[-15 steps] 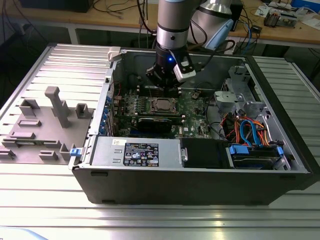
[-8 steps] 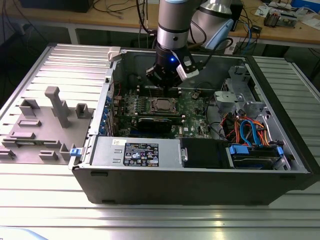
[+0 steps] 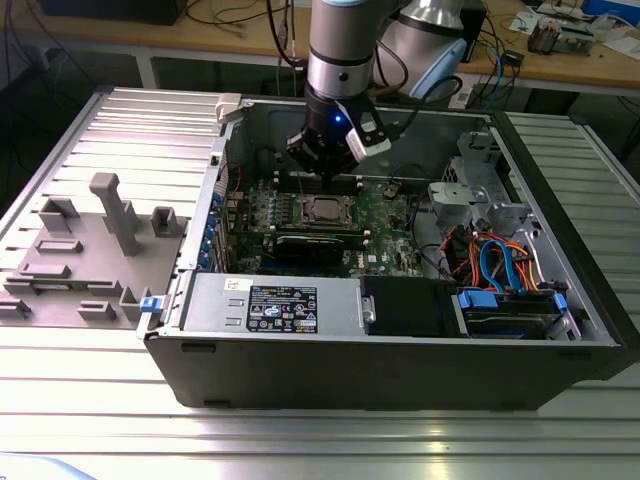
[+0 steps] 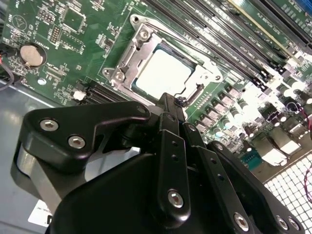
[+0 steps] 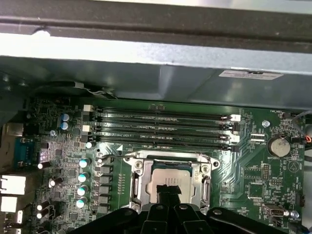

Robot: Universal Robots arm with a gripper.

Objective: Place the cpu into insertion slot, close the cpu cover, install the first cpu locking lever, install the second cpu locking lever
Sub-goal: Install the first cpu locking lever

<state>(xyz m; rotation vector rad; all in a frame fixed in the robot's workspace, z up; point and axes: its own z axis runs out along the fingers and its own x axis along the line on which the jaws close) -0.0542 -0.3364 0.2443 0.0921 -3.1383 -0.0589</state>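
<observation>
Cpu (image 4: pixel 163 73) lies under the lowered cpu cover (image 4: pixel 127 53), with the gripper (image 4: pixel 178 100) pinched together just above its edge. In the exterior view, a label (image 3: pixel 283 307) sits at six o'clock from the cpu, its writing unreadable.

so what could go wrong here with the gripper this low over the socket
The gripper sits tip-down at the edge of the cpu cover, over the cpu; a slip could scrape the chip or bend the frame. The memory slots run close by, so sideways drift might knock them.
</observation>
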